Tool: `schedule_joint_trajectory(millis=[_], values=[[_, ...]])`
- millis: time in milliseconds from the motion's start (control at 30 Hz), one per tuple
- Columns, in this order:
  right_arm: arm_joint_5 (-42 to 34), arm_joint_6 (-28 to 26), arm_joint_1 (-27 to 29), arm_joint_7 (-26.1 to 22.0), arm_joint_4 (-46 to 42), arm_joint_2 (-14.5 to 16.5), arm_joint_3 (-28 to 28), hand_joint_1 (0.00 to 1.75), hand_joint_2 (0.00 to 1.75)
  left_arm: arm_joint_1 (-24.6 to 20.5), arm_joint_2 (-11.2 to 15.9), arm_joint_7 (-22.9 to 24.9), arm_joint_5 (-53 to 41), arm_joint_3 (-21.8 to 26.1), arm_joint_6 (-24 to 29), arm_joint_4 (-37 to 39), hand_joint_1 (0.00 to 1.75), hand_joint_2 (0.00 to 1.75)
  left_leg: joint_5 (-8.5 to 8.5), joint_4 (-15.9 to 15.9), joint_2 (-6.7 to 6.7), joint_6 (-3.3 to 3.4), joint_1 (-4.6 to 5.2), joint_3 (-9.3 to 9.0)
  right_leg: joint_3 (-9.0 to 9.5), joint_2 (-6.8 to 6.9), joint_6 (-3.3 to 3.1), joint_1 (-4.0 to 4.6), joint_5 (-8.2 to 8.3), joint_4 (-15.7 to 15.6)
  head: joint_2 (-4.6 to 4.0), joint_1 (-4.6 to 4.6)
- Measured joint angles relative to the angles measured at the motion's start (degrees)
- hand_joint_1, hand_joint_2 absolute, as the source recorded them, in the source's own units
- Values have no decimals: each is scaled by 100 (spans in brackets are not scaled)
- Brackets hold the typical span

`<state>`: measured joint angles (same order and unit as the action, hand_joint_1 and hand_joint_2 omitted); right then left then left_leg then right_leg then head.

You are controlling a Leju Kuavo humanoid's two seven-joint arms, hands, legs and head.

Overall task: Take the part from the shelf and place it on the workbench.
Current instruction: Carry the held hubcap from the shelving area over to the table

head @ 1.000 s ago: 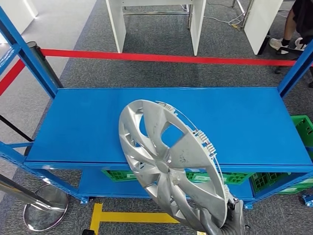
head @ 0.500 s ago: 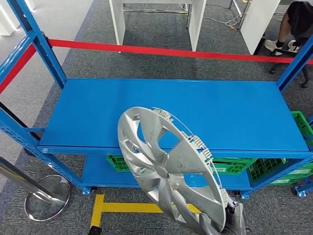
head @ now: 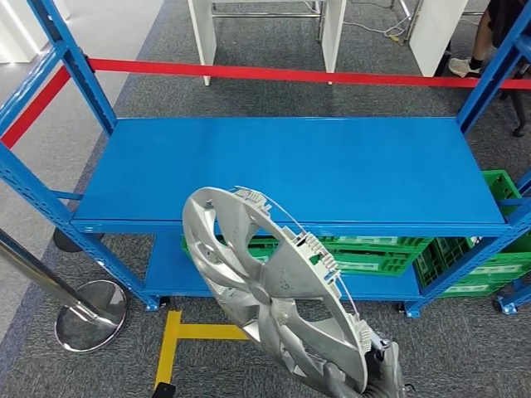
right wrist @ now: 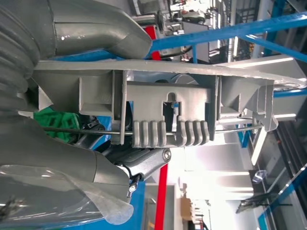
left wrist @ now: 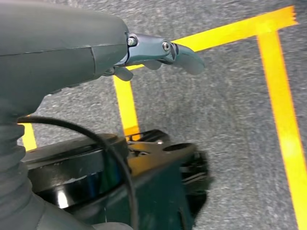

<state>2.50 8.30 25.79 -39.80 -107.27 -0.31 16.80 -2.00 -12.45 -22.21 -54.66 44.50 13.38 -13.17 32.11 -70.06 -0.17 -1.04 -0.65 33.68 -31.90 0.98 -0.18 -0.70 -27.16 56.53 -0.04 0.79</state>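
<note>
The part is a silver wheel cover (head: 269,290), held tilted in the air in front of the blue shelf (head: 294,170). My right hand (head: 376,377) grips its lower rim at the bottom of the head view. In the right wrist view the cover's rim with its clips (right wrist: 170,103) lies between the thumb (right wrist: 98,26) and the darker fingers (right wrist: 145,160). My left hand (left wrist: 159,50) hangs over grey carpet, its fingers stretched out with nothing in them.
The shelf's top deck is bare; green crates (head: 376,253) sit on its lower level. A red barrier tape (head: 282,75) runs behind it. A chrome stanchion base (head: 90,315) stands at the left, yellow floor tape (head: 182,336) below. White table legs (head: 203,33) and a person's feet (head: 466,66) lie beyond.
The whole picture has shifted: the shelf now sits farther up and away, so the camera has moved back. The wheel cover stays in my right hand, a little lower and more to the left.
</note>
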Motion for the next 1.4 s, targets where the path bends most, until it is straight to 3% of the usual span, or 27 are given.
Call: schedule_joint_trajectory(millis=[33,100,167,233,267,367,400,433,467,533,600,633,667,733,767,867,900,933,967,1000,1067,1133,1167,1233,1267,1300,1400], values=[[1,-13,-4,0,0,-15,18,175,175,-4,0,-1,0,-2,0,-1,0,175,-101,401,-3,4,-11,-274,-84,-1,25,-3,35,47,-1,1],[1,-41,-19,0,0,-41,53,175,175,-14,-2,-3,-2,-4,-1,0,0,175,-106,1136,-15,41,-2,-711,-207,-1,90,1,103,122,-1,-5],[-4,-80,-39,-2,-1,-68,88,175,175,-21,-6,-4,-20,-4,-4,1,0,175,-51,1356,-22,103,29,-771,-281,2,169,2,199,138,-2,-10],[-10,-126,-47,-3,-7,-105,118,175,175,-21,-13,-4,-46,-4,-11,4,0,175,-136,1374,-4,199,26,-673,-349,-13,244,-18,203,157,-2,-9],[-13,-142,-45,-3,-11,-124,130,175,175,-21,-16,-4,-55,-5,-15,6,0,175,-203,1384,8,258,22,-613,-403,-31,274,-27,55,247,-2,-17],[-15,-166,-48,-2,-17,-174,155,175,175,-29,-26,-6,-67,-7,-19,8,0,175,-410,1386,39,354,37,-378,-639,-73,326,-36,-791,1095,0,-39],[-11,-183,-53,-2,-17,-191,164,175,175,-30,-27,-9,-72,-7,-20,8,0,175,-481,1377,43,359,48,-285,-679,-76,337,-36,-938,1431,0,-41],[1,-213,-61,-2,-17,-208,179,175,175,-31,-27,-12,-83,-7,-20,8,0,175,-554,1364,46,360,60,-183,-656,-77,342,-36,-934,1658,0,-41],[17,-254,-71,-2,-17,-226,199,175,175,-33,-28,-15,-95,-7,-20,8,0,175,-622,1348,48,355,67,-80,-555,-77,341,-36,-796,1710,0,-41],[50,-341,-98,-1,-22,-266,249,175,175,-37,-34,-17,-125,-7,-20,8,0,175,-750,1309,47,330,78,104,-63,-77,312,-35,-459,1246,-1,-40],[66,-402,-147,1,-47,-314,308,175,175,-43,-42,-17,-150,-8,-20,8,0,175,-861,1259,41,284,99,228,622,-79,262,-21,-492,327,0,-39],[74,-427,-172,0,-62,-339,343,175,175,-47,-43,-18,-163,-9,-21,8,0,175,-920,1244,40,257,103,265,826,-84,232,-8,-589,-9,0,-35],[81,-447,-191,-2,-78,-362,379,175,175,-50,-45,-18,-171,-9,-21,8,0,175,-979,1240,41,226,104,293,915,-87,200,8,-657,-197,0,-34],[97,-471,-207,-5,-91,-396,443,175,175,-44,-44,-19,-175,-8,-22,10,0,175,-1020,1231,31,161,91,343,800,-75,113,7,-611,-224,-1,-32],[102,-474,-210,-4,-95,-409,467,175,175,-38,-43,-19,-175,-7,-22,11,0,175,-886,1158,24,125,85,377,734,-60,64,-1,-553,-219,-1,-25],[110,-475,-215,-1,-96,-431,514,175,175,-31,-37,-19,-175,-7,-22,12,0,175,20,352,16,31,62,500,502,-23,-21,-7,-351,-206,-2,14],[111,-477,-217,-2,-96,-436,524,175,175,-34,-36,-19,-176,-7,-22,12,0,175,227,-7,16,12,56,518,433,-14,-24,-2,-285,-190,-2,19],[116,-486,-221,-2,-96,-441,531,175,175,-36,-34,-19,-178,-7,-22,12,0,175,279,-277,16,2,54,498,350,-6,-21,3,-222,-161,-2,19],[125,-509,-226,-2,-96,-449,542,175,175,-37,-34,-19,-181,-7,-24,12,0,175,193,-402,16,2,52,424,257,1,-14,6,-165,-122,-2,20],[139,-542,-234,-2,-96,-462,562,175,175,-38,-33,-19,-186,-7,-27,12,0,175,22,-335,16,12,51,278,161,5,-5,7,-115,-73,-2,19],[164,-631,-256,-1,-96,-497,625,175,175,-42,-32,-26,-206,-8,-34,12,0,175,-218,324,9,59,55,-239,-36,2,25,13,-39,33,-2,20],[171,-711,-284,0,-96,-538,692,175,175,-51,-31,-34,-227,-9,-37,12,0,175,-144,1085,0,111,72,-707,-157,-1,75,23,36,104,-2,16],[171,-745,-300,-1,-96,-562,725,175,175,-56,-31,-37,-236,-9,-37,12,0,175,-76,1289,-4,128,84,-803,-199,0,107,26,85,116,-2,15],[178,-811,-336,-2,-96,-618,797,175,175,-60,-36,-37,-252,-9,-42,13,0,175,-98,1388,9,178,83,-751,-269,-5,177,19,162,125,-1,14],[183,-838,-349,-3,-96,-648,830,175,175,-62,-40,-37,-260,-9,-46,14,0,175,-146,1401,20,221,75,-690,-322,-15,212,14,90,172,0,9],[190,-861,-359,-3,-96,-678,861,175,175,-63,-44,-37,-268,-9,-51,15,0,175,-205,1412,32,274,65,-617,-389,-31,241,12,-85,298,-1,-4],[206,-889,-377,-1,-95,-760,936,175,175,-68,-51,-37,-288,-9,-56,16,0,175,-397,1410,56,358,78,-392,-635,-68,292,5,-873,1224,-1,-52]])
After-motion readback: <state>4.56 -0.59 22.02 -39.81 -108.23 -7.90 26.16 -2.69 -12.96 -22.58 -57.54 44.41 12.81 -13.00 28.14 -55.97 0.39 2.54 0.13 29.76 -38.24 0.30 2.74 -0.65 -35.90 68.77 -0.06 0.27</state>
